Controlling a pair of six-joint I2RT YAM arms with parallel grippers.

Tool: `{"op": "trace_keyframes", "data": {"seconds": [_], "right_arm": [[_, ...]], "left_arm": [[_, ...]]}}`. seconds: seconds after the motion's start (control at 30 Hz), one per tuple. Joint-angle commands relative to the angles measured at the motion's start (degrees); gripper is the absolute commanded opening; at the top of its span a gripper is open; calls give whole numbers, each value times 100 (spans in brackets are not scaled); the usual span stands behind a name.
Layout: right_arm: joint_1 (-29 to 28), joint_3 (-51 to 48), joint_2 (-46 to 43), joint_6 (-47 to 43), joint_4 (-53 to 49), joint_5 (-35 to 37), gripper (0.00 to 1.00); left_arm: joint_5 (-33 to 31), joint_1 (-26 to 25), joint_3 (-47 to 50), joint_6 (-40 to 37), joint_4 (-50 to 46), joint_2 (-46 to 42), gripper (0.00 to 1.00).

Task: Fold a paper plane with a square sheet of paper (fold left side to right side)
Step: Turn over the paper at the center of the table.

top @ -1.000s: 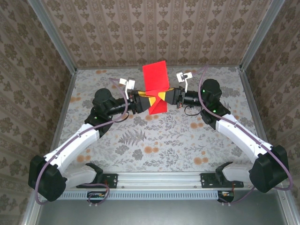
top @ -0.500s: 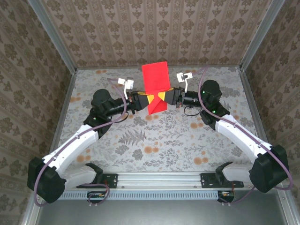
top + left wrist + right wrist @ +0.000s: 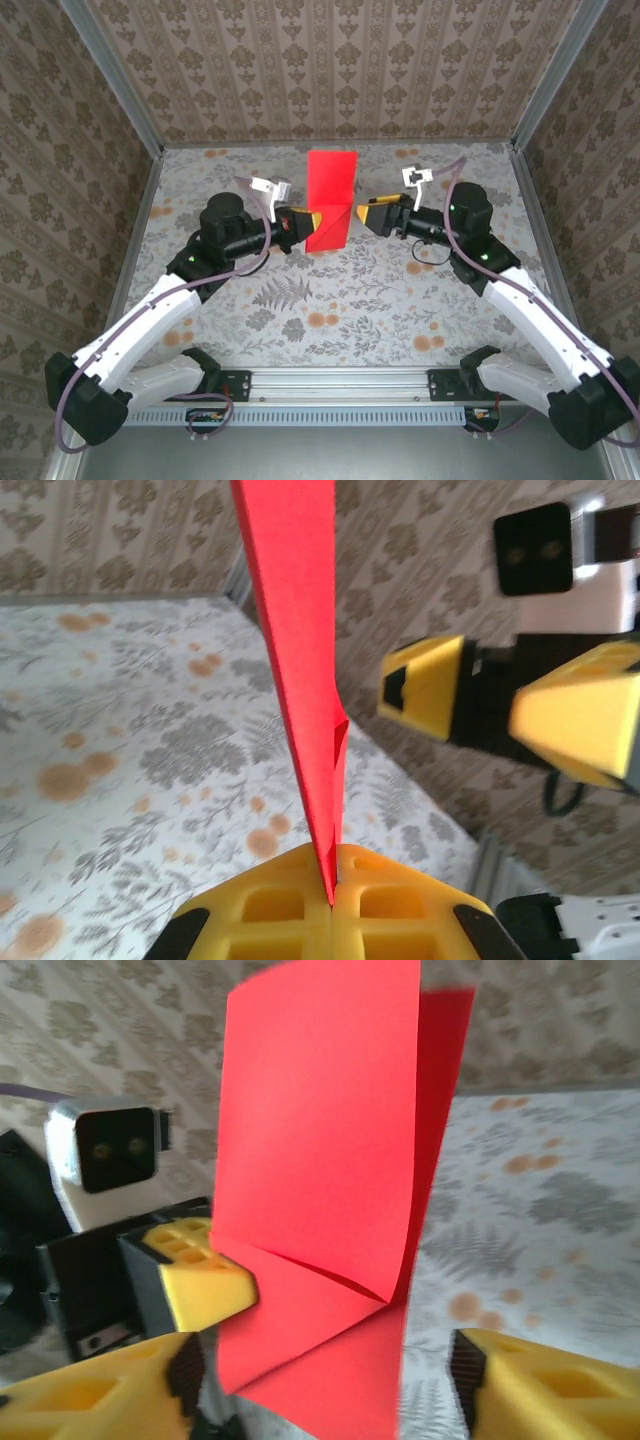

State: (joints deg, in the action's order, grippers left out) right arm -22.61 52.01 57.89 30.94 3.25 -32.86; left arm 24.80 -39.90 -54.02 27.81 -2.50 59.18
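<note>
The left pincer (image 3: 313, 219) pinches the folded red paper (image 3: 330, 190) upright above floral tablecloth (image 3: 350, 292); right pincer (image 3: 361, 212) spread beside.

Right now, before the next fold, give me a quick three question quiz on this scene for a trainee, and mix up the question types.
1. True or false: the left gripper is shut on the red paper.
2. Pick one: the right gripper is A) open, off the paper; B) shut on the paper; C) shut on nothing.
3. Short answer: is the paper one flat layer or folded over?

Key: 1 true; 2 A; 3 folded over.
</note>
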Motion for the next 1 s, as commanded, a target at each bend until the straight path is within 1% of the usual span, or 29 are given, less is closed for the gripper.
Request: {"op": "trace_keyframes", "data": {"seconds": [0.0, 0.07, 0.17, 0.2, 0.33, 0.43, 0.5, 0.67, 0.73, 0.8, 0.97], "right_arm": [[37, -13, -306, -744, -1311, 1129, 79], [33, 18, -436, -909, -1738, 1595, 85], [37, 5, -622, -1006, -2226, 2342, 98], [33, 6, -677, -1007, -2397, 2624, 100], [50, 11, -753, -951, -2916, 3519, 100], [81, 8, -738, -839, -3278, 4145, 100], [105, -14, -753, -751, -3486, 4507, 100], [158, -93, -783, -618, -3777, 4989, 100], [177, -103, -799, -608, -3868, 5111, 100], [185, -137, -827, -629, -3902, 5164, 100], [213, -220, -891, -674, -3863, 5147, 100]], "left_arm": [[-1381, -377, -381, -867, -1371, -19, 0], [-2025, -637, -507, -950, -1777, 93, 0], [-2865, -1016, -725, -951, -2307, 345, 0], [-3127, -1156, -796, -934, -2480, 456, 0], [-4119, -1577, -1093, -655, -3089, 948, 0], [-4993, -1923, -1485, -191, -3784, 1469, 0], [-5479, -2116, -1799, 201, -4322, 1901, 0], [-6385, -2461, -2466, 1446, -5484, 2930, 0], [-6596, -2533, -2682, 2039, -5883, 3290, 0], [-6639, -2540, -2897, 2724, -6257, 3630, 0], [-6302, -2535, -3392, 3631, -6682, 4392, 0]]}}
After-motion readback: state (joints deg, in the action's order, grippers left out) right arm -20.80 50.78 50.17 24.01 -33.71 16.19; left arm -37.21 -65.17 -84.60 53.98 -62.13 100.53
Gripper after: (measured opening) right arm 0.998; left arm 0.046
